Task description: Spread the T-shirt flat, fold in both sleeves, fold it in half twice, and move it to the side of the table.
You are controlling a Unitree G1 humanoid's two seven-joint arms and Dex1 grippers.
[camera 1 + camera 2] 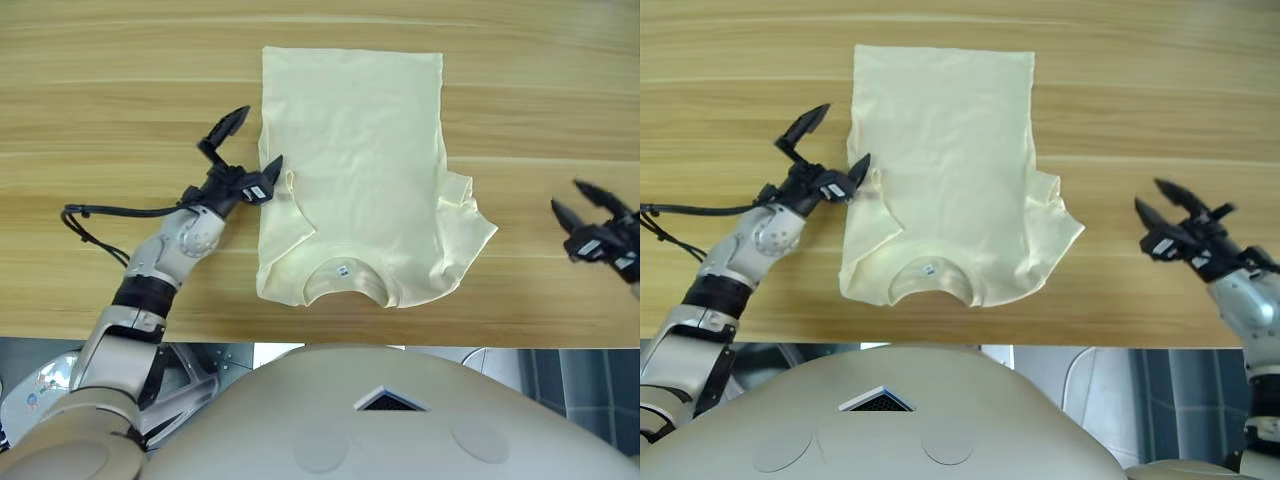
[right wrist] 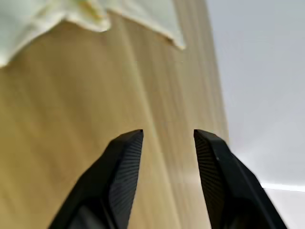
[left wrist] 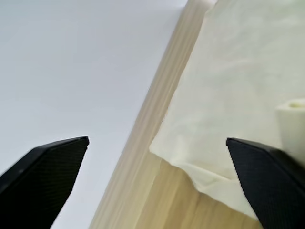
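We look down on a pale yellow T-shirt (image 1: 350, 150) lying on a wooden table (image 1: 120, 90), and we place everything else by that shirt. Its collar (image 1: 345, 282) is the end nearest us, with a small label (image 1: 342, 268) just inside it, and its straight hem is the far end. The shirt's left sleeve (image 1: 290, 205) lies folded in over the body. The right sleeve (image 1: 468, 225) sticks out past the shirt's right edge in a rumpled flap.

The left gripper (image 1: 260, 136) sits at the shirt's left edge, about halfway between collar and hem. Its two black fingers (image 3: 47, 171) are spread wide and grip nothing. The nearer fingertip lies right at the fabric's edge, though we cannot tell if it touches, and the other points away over bare wood. A black cable (image 1: 100, 212) loops above the table farther left of the shirt, beside that arm.

The right gripper (image 1: 1148, 193) hangs over bare wood well apart from the shirt's right side, about level with the loose sleeve. Its fingers (image 2: 119, 171) are parted with nothing between them, the tips pointing toward the shirt.
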